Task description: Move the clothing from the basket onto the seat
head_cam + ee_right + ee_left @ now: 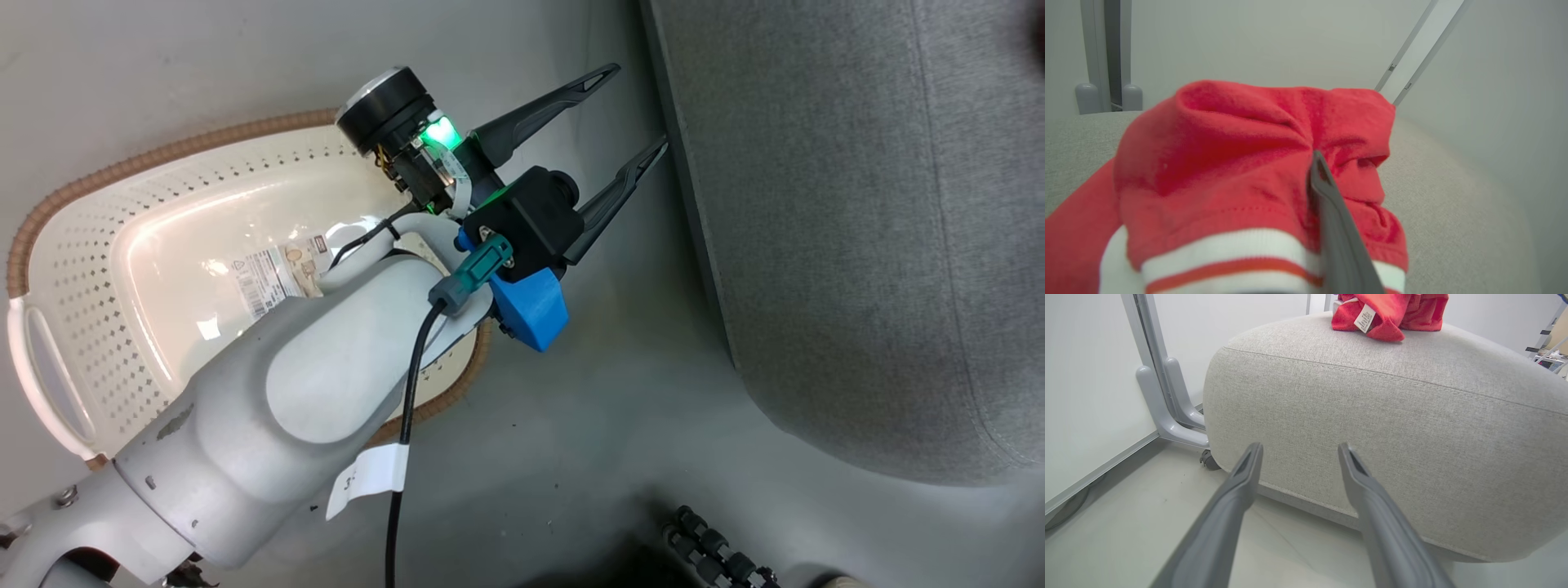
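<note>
Red clothing (1229, 163), clamped in the right gripper (1315, 158), already lies on the seat (1453, 183), the basket (82, 269) at left looks cleared, and with the left gripper (637, 110) splayed empty, only release seems to remain.

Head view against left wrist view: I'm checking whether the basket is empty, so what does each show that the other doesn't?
The head view brings the basket: its visible bottom carries a paper label and no garments, though the forearm hides part of it. The left wrist view brings red clothing lying on top of the seat, plus a grey metal leg beside it. Both share the light-grey seat and the left pincer, open and holding nothing.
</note>
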